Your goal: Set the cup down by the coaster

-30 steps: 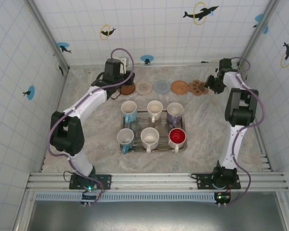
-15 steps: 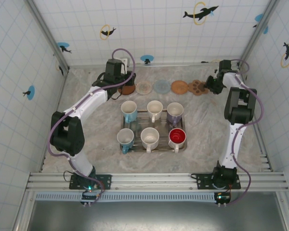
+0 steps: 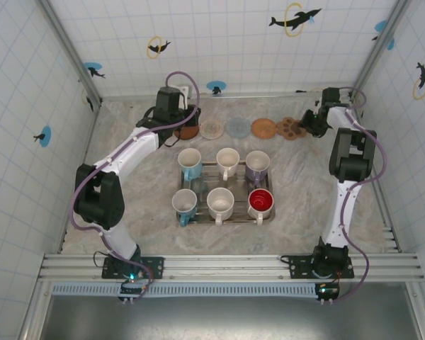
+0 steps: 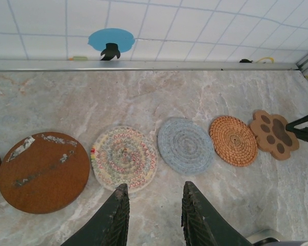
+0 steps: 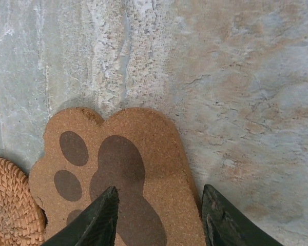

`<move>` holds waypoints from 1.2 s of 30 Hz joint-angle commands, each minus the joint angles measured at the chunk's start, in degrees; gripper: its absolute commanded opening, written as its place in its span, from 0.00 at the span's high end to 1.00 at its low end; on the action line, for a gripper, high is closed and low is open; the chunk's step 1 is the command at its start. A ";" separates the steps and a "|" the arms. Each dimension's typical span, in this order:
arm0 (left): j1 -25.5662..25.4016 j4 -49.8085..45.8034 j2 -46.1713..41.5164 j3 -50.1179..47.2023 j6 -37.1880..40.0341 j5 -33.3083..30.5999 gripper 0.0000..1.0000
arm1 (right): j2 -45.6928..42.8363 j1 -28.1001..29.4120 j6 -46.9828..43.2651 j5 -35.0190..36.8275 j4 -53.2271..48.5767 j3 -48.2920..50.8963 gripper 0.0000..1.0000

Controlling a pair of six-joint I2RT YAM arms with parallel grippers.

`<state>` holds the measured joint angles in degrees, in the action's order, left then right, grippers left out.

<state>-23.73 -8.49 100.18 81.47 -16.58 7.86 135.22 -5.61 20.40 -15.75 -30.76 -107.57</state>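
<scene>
Your right tool (image 5: pixel 159 188) stands open, one finger over the paw coaster (image 5: pixel 143 133), one beside it, gripping nothing. Your left tool (image 4: pixel 155 184) hangs part-open and empty over the table (image 4: pixel 143 92); the cups (image 3: pixel 220 202) sit in the tray (image 3: pixel 206 178) mid-table

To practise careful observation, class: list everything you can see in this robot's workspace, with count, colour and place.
coasters: five in full view; brown wood, multicoloured woven, blue-grey woven, orange wicker, paw-shaped cork; row near the far wall.
cups: six; white-and-blue, white, lilac behind; white-and-blue, white, red in front; on the tray.
tray: one, metal, table centre.
table: one, marbled grey-beige.
stickers: several, black, blue and yellow, on white tiled walls.
left gripper: one, dark, open, by the woven coasters.
right gripper: one, dark, open, over the paw coaster.
</scene>
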 commanded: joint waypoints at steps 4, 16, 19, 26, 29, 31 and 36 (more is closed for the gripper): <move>-0.57 -0.53 -1.74 1.94 -0.83 -0.80 0.69 | 2.65 0.51 0.81 -1.30 0.79 -2.88 0.54; -1.33 -1.25 -3.14 2.03 -0.56 -1.41 0.67 | -1.21 0.42 0.83 0.69 0.12 -2.30 0.49; -1.41 -1.47 -4.21 1.70 -0.39 -1.69 0.65 | -4.27 0.50 0.77 1.48 0.17 -1.64 0.49; -1.87 -2.21 -8.16 -0.42 0.40 -2.91 0.57 | -13.40 1.79 -0.03 4.24 0.04 2.40 0.49; -1.86 -2.48 -10.30 -1.76 0.80 -3.69 0.56 | -17.48 3.23 -0.38 7.05 -0.32 4.94 0.49; -1.89 -1.93 -11.94 -2.81 0.93 -3.77 0.55 | -20.37 4.46 -0.88 8.41 -0.61 6.96 0.48; -2.05 1.82 -16.21 -4.92 0.02 -3.63 0.51 | -28.16 8.87 -1.39 13.47 1.07 15.61 0.45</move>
<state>-25.41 -9.26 86.87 77.65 -16.51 4.84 110.41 1.08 19.86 -6.37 -29.78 -95.94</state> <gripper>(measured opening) 0.487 0.545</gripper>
